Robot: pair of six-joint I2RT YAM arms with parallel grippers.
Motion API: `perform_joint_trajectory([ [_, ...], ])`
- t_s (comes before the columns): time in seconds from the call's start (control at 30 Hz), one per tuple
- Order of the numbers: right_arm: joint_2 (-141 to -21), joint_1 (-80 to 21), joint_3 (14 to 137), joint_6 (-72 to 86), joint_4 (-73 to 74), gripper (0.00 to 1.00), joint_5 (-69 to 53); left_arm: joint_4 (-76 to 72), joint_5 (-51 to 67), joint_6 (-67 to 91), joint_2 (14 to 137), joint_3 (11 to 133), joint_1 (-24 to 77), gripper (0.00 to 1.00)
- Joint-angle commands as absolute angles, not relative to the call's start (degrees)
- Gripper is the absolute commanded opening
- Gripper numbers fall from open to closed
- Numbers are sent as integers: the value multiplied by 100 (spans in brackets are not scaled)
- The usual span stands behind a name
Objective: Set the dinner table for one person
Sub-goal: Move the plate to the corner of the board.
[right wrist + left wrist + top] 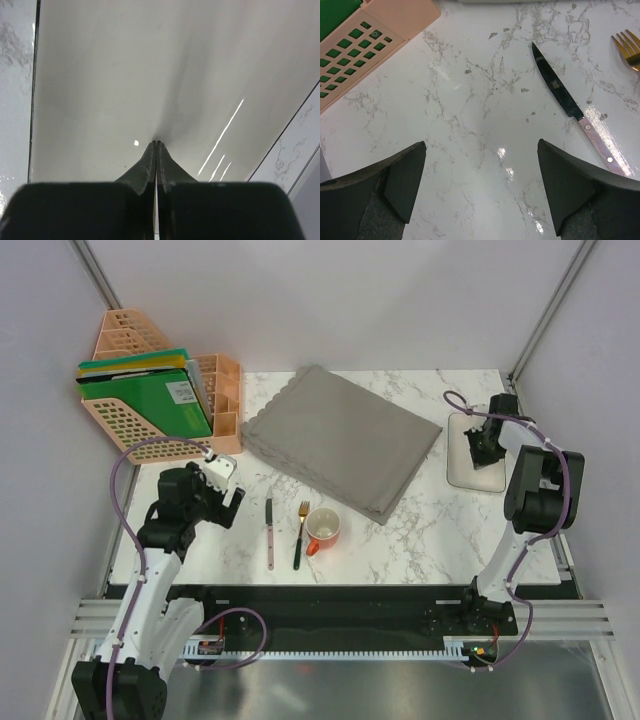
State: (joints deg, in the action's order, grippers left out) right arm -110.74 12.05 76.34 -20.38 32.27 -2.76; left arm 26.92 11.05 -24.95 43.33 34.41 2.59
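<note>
The white marble dinner table (pixel 440 525) holds a grey scallop-edged placemat (pixel 340 440), lying askew at the back middle. A knife (pixel 269 532), a gold fork (pixel 300 535) and a red-orange mug (pixel 324 529) lie near the front. A white rectangular plate (pixel 462 472) sits at the right edge. My left gripper (pixel 232 495) is open and empty, left of the knife (pixel 560 97), over bare marble (pixel 470 100). My right gripper (pixel 487 452) is shut, its tips (pixel 157 142) down at the plate's surface (pixel 125 75), with nothing seen between them.
A peach desk organizer (pixel 160 400) with green folders stands at the back left, and its corner shows in the left wrist view (pixel 370 45). The fork's tines (pixel 630 47) show at that view's right edge. Enclosure walls stand behind and at both sides.
</note>
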Motion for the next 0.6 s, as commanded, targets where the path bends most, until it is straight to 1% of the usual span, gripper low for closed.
perform_joint_trajectory([
  [0.0,-11846,1248,7716,-1925,3305,0,-413,2558,1099,-2461,4245,3419,246,100],
  [0.17,-12532,1283,8138,-1846,3209,0,-352,2601,1055,-2531,4228,3384,246,100],
  [0.3,-12761,1301,8516,-1740,3182,0,-395,2601,1072,-2514,4271,3392,246,100],
  [0.5,-13271,1301,9341,-1679,3375,0,-255,2601,1300,-2373,4385,3463,246,100],
  [0.57,-13568,1301,9842,-1626,3559,0,-211,2602,1353,-2320,4412,3463,246,100],
])
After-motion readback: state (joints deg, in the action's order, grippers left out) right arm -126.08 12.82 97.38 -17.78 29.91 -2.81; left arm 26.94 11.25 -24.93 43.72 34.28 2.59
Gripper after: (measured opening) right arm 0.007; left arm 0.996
